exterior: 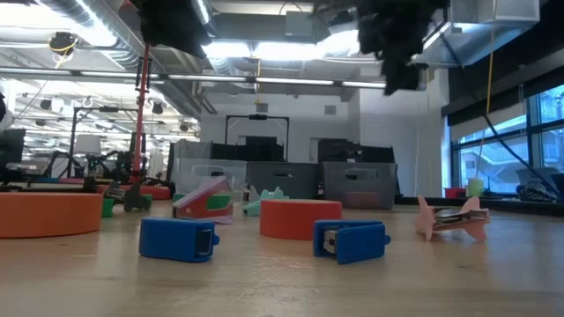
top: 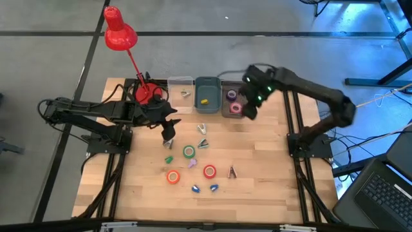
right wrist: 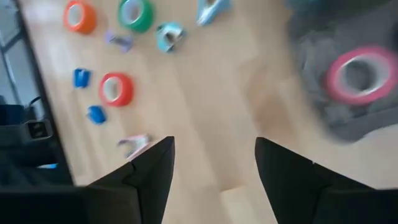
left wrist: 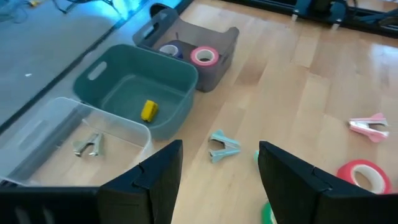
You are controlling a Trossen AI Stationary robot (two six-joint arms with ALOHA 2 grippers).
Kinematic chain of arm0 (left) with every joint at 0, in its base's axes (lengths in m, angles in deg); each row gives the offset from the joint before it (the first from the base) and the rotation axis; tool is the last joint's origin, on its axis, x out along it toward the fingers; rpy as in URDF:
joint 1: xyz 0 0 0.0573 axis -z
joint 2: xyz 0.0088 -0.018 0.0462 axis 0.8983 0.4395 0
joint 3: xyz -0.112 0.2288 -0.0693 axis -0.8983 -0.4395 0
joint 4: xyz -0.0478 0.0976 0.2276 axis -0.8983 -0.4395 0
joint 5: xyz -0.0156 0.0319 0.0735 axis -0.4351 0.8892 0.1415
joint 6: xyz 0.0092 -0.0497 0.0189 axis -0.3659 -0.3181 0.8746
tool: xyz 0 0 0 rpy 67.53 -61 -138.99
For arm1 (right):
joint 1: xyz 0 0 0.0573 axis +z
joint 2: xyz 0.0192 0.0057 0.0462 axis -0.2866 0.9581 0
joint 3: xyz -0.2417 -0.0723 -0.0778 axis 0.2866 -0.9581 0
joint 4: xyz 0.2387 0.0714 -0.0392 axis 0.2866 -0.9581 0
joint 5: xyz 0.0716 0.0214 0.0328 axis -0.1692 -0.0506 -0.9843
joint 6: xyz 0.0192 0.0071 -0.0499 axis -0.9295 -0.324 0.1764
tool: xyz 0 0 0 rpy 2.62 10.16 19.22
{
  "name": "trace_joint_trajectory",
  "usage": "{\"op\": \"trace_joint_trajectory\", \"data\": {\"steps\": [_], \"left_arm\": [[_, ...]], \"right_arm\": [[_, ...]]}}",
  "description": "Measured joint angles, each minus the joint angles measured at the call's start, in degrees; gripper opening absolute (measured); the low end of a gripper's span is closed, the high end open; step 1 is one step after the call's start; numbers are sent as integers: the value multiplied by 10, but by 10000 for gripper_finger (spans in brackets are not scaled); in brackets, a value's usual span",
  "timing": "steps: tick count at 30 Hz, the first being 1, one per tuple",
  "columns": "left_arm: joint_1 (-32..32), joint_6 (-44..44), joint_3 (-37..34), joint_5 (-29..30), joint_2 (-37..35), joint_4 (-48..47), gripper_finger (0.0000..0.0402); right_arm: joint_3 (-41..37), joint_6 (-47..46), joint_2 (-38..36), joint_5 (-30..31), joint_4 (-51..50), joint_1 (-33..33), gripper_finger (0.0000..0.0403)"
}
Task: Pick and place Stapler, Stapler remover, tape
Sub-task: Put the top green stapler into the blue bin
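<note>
My left gripper [top: 168, 134] hangs open and empty over the table's left part, left of a teal staple remover [left wrist: 222, 147]. My right gripper [top: 248, 108] is open and empty over the grey bin [top: 226, 108], which holds a pink tape ring [right wrist: 357, 74] and a purple one [top: 232, 95]. On the wood lie a green tape ring [top: 188, 151], an orange one [top: 173, 176], a red one [top: 209, 171], two small blue staplers [top: 196, 189] [top: 214, 187] and a pink staple remover [top: 232, 171].
Three bins stand in a row at the far edge. The clear one [top: 181, 86] holds a metal remover [left wrist: 87, 146], and the teal one [top: 207, 90] holds a yellow piece [left wrist: 148, 110]. A red desk lamp [top: 120, 35] stands at the far left. A second teal remover [top: 203, 144] lies mid-table.
</note>
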Motion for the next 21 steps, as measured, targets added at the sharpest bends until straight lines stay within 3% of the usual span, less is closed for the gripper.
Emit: {"op": "trace_joint_trajectory", "data": {"steps": [6,12,17,21], "left_arm": [[0,-24,0,-33,0,-13,200],[0,-54,0,-37,0,-30,200],[0,-45,0,-27,0,-30,200],[0,-67,0,-23,0,-31,200]], "right_arm": [[-141,-153,-114,19,80,108,224],[-260,-307,-180,72,237,201,224],[-310,-327,-167,70,459,239,224],[-309,-283,-143,66,538,250,224]]}}
